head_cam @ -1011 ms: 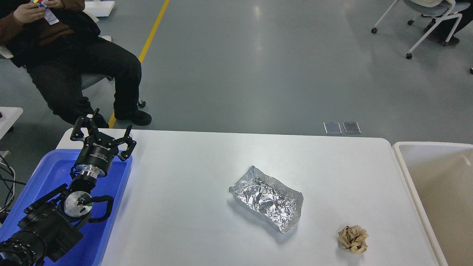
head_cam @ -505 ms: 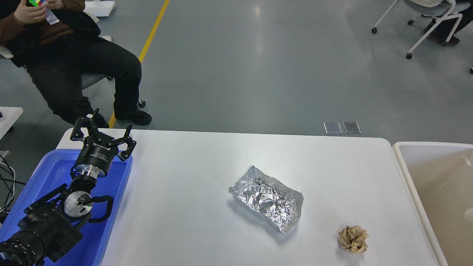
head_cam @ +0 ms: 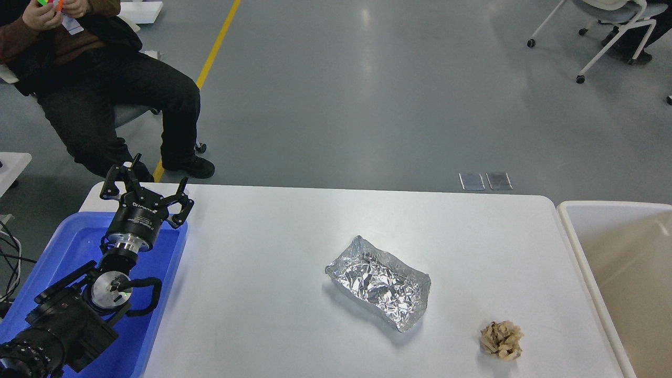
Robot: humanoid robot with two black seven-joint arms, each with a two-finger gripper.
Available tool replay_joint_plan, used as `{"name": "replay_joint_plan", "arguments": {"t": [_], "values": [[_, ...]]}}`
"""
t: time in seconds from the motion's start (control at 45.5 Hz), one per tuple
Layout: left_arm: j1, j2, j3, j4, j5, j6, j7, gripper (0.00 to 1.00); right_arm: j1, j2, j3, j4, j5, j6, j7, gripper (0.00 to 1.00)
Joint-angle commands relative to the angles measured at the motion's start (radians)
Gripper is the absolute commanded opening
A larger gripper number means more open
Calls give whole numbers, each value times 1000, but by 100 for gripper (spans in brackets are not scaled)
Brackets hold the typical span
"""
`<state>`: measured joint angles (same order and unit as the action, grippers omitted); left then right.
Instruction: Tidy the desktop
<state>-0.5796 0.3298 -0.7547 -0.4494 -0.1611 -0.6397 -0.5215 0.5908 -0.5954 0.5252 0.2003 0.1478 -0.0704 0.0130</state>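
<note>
Nothing on the table has shifted since the earlier frames; only the seated person (head_cam: 94, 79) at top left has moved their hands a bit, and the arm reads the same. Your left gripper (head_cam: 146, 185) hangs over the far end of the blue tray (head_cam: 79, 241), near the back left corner of the desktop (head_cam: 262, 294). Fingers are spread wide with nothing between them. You won't find the right gripper in this view.

The desktop fills the lower middle of the view, white and matte, with rounded far corners. The tray lies over its left end, and the beige bin (head_cam: 577, 247) sits just off its right edge.

Two things lie loose on the desktop:
- crumpled foil sheet (head_cam: 379, 282), roughly centre, edges curled up, angled so its long axis runs from back left to front right.
- small wad of tan crumpled paper (head_cam: 502, 340), near the front right, between the foil and the bin, apart from both.

Both are well apart from your left gripper, with bare tabletop between.

Beyond the table: grey floor, a yellow line (head_cam: 218, 42) running back at upper left, two small metal floor plates (head_cam: 485, 181) just past the far edge, and a white wheeled chair (head_cam: 609, 26) at top right.
</note>
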Motion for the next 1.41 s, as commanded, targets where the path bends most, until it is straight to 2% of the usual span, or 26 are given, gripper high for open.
{"name": "replay_joint_plan", "arguments": {"t": [0.0, 0.044, 0.066, 0.154, 0.264, 0.352, 0.637, 0.813, 1.077, 1.385], "values": [[1, 0, 0, 0, 0, 0, 0, 100, 47, -79, 168, 169, 1, 96, 1, 100], [0, 0, 0, 0, 0, 0, 0, 100, 49, -106, 197, 240, 1, 129, 2, 100], [0, 0, 0, 0, 0, 0, 0, 100, 49, -127, 244, 327, 3, 159, 2, 100], [0, 0, 0, 0, 0, 0, 0, 100, 47, -136, 337, 465, 3, 204, 1, 100], [0, 0, 0, 0, 0, 0, 0, 100, 47, -120, 404, 571, 9, 282, 1, 100], [0, 0, 0, 0, 0, 0, 0, 100, 57, -55, 436, 622, 12, 313, 1, 100], [1, 0, 0, 0, 0, 0, -2, 100, 87, 229, 475, 627, 12, 320, 1, 100], [1, 0, 0, 0, 0, 0, -2, 100, 101, 351, 484, 611, 9, 322, 1, 100], [1, 0, 0, 0, 0, -2, -2, 100, 87, 425, 480, 604, 9, 342, 1, 100], [1, 0, 0, 0, 0, 0, -2, 100, 50, 470, 476, 521, 9, 399, 1, 100]]}}
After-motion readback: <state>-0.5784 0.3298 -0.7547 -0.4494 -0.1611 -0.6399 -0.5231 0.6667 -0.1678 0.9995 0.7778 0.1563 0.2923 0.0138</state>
